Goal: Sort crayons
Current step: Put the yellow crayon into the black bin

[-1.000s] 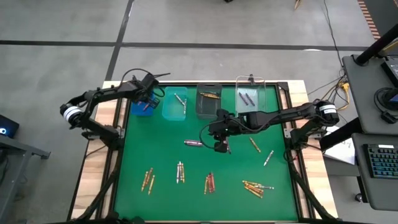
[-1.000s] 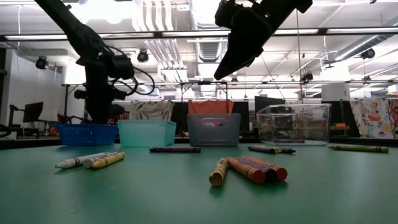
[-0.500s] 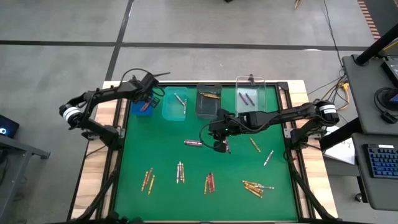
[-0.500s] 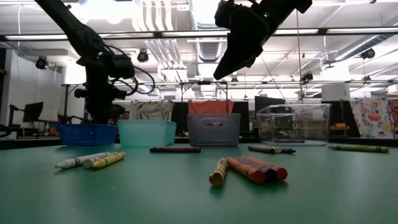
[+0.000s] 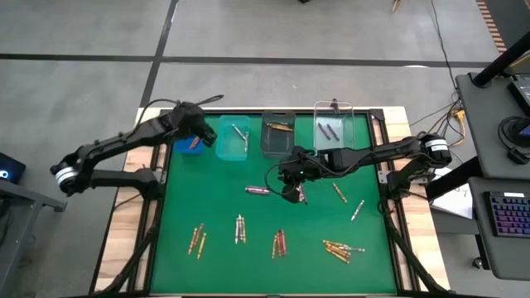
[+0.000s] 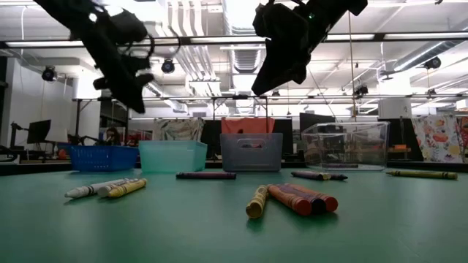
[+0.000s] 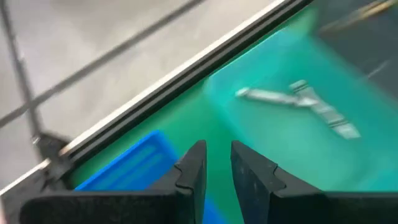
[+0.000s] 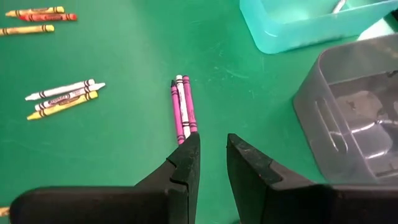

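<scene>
Three crayons (image 8: pixel 183 107) lie just beyond the right tool (image 8: pixel 212 163), fingers slightly apart, empty.

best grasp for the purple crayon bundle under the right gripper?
Grip the purple crayons mid-length, coming straight down with the right gripper. They lie flat on the green mat, side by side as one thin bundle, so the fingers should close across the narrow width, probably catching one or all three.

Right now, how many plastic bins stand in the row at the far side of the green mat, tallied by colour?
Blue slotted plastic bin: 1
Teal translucent plastic bin: 1
Grey plastic bin: 1
Clear plastic bin: 1
Total: 4
</scene>
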`<action>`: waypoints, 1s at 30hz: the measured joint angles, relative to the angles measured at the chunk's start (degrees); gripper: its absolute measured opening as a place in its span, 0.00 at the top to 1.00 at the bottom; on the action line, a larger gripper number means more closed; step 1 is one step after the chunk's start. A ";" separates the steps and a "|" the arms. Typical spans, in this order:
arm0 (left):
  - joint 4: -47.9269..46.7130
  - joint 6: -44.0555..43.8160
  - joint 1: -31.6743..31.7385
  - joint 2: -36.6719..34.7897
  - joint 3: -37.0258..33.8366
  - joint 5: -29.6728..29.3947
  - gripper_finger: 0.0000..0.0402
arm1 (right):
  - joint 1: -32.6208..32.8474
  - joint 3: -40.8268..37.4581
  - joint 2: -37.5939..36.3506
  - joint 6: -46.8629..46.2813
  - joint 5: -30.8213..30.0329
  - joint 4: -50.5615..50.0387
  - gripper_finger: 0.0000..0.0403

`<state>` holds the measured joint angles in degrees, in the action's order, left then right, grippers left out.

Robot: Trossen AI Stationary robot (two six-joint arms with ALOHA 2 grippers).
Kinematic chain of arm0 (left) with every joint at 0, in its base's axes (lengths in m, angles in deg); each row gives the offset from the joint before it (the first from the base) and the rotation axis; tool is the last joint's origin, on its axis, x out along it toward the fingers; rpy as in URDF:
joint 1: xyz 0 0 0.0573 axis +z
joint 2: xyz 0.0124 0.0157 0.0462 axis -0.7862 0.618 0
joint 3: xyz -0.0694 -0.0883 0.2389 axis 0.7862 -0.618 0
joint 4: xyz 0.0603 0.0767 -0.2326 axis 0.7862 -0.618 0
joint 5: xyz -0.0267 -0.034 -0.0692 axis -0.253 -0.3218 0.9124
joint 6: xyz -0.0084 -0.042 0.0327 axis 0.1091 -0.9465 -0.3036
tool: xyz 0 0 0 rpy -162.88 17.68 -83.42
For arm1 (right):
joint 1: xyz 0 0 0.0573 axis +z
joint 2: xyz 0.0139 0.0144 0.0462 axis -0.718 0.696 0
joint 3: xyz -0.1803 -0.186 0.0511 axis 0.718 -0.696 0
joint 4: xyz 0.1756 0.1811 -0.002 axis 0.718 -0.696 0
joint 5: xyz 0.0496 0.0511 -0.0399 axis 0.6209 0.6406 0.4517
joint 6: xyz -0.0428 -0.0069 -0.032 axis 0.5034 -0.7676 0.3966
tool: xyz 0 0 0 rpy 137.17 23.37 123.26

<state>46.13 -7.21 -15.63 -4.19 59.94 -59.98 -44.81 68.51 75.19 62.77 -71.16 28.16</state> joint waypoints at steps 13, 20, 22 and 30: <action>20.76 -5.83 -24.35 -11.75 -8.59 0.01 0.86 | 0.69 0.00 0.06 -17.28 7.82 -0.30 0.83; 31.40 -5.64 -29.92 -11.90 -11.75 -0.04 0.86 | 4.57 0.00 1.62 -24.91 11.80 -6.09 0.83; 31.51 -5.69 -30.05 -11.90 -11.78 -0.08 0.86 | 5.47 0.00 1.99 -27.37 12.57 -10.11 0.83; 31.98 -4.55 -30.04 -11.75 -11.67 -0.17 0.86 | 6.93 0.00 2.45 -34.46 12.29 -33.31 0.83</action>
<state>78.11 -11.77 -45.67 -15.93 48.27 -60.14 -37.88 68.51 77.64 28.31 -58.87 -5.15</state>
